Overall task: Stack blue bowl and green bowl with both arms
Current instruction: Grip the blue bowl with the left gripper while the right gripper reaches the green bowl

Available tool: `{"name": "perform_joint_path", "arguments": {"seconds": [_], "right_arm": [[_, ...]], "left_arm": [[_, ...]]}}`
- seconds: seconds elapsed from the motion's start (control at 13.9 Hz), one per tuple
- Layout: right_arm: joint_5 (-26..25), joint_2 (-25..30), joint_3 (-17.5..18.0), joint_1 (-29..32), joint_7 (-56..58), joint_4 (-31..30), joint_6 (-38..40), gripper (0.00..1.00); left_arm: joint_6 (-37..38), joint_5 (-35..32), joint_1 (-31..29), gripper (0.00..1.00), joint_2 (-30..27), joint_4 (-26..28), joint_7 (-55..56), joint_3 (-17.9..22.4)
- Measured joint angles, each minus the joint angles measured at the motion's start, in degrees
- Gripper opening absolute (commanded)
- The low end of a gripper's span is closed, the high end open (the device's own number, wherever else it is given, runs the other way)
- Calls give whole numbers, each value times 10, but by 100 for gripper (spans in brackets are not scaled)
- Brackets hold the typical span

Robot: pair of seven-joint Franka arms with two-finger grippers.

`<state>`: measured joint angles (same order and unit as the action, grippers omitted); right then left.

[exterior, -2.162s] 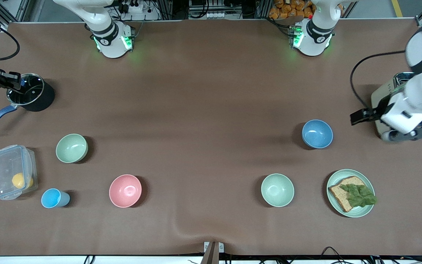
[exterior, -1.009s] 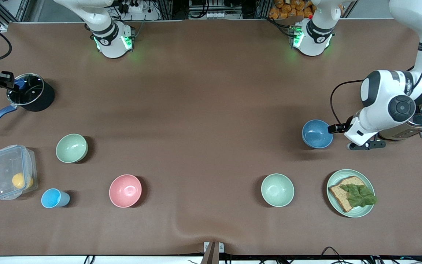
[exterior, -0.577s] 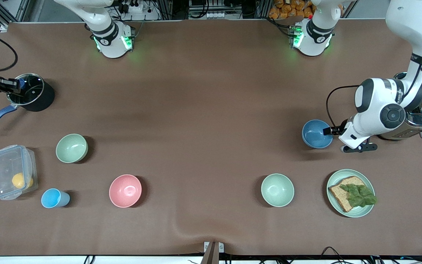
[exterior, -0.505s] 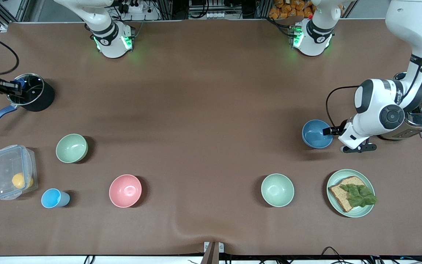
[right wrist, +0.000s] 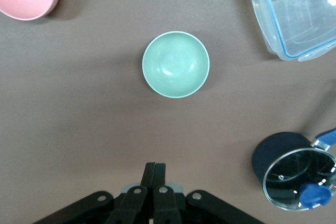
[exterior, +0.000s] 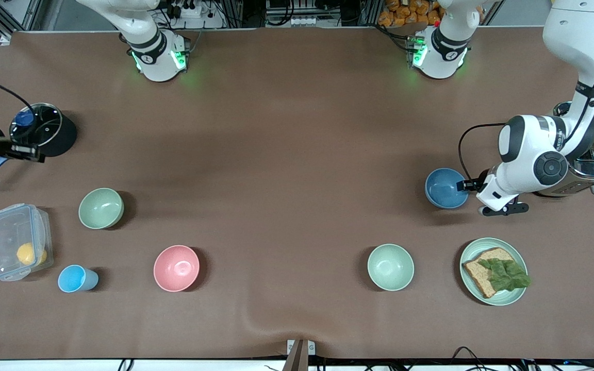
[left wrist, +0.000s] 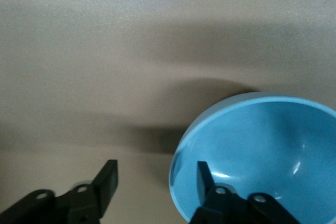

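The blue bowl (exterior: pixel 445 188) stands upright on the table near the left arm's end. My left gripper (exterior: pixel 466 184) is open at its rim. In the left wrist view the gripper (left wrist: pixel 156 167) has one finger inside the blue bowl (left wrist: pixel 262 150) and the other outside it. The green bowl (exterior: pixel 101 207) stands near the right arm's end and also shows in the right wrist view (right wrist: pixel 176 64). My right gripper (exterior: pixel 28 153) is shut and empty, up over the table beside the pot; its closed fingers (right wrist: pixel 159 174) are well away from the green bowl.
A paler mint bowl (exterior: pixel 391 267) and a plate with bread (exterior: pixel 493 271) lie nearer the camera than the blue bowl. A toaster (exterior: pixel 586 165) stands by the left arm. A pot (exterior: pixel 44 129), lidded container (exterior: pixel 16 241), light-blue cup (exterior: pixel 76 279) and pink bowl (exterior: pixel 176 268) surround the green bowl.
My left gripper came from over the toaster down to the blue bowl's rim. My right gripper moved from over the pot toward the green bowl. No bowl has moved.
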<state>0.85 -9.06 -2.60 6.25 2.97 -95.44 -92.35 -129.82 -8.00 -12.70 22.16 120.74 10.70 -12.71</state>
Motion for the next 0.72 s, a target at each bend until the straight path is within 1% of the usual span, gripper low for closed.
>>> {"name": "perform_joint_path", "arguments": {"seconds": [0.07,0.14,0.22,0.36,0.65,0.72], "right_arm": [[0,-12,0,4,0,0,-7,46],[0,-24,0,10,1,-1,-16,82],[0,-33,0,19,7,-2,-30,100],[2,-44,-1,35,21,-13,-64,100],[3,-59,-1,50,21,-34,-74,100],[3,-69,-1,55,21,-36,-74,100]], "left_arm": [[-1,0,0,54,2,0,0,0],[-1,0,0,54,3,0,0,0],[-2,0,0,49,4,0,0,0],[-4,0,0,38,5,0,0,0],[-5,0,0,3,5,0,0,0],[-5,0,0,0,5,0,0,0]]}}
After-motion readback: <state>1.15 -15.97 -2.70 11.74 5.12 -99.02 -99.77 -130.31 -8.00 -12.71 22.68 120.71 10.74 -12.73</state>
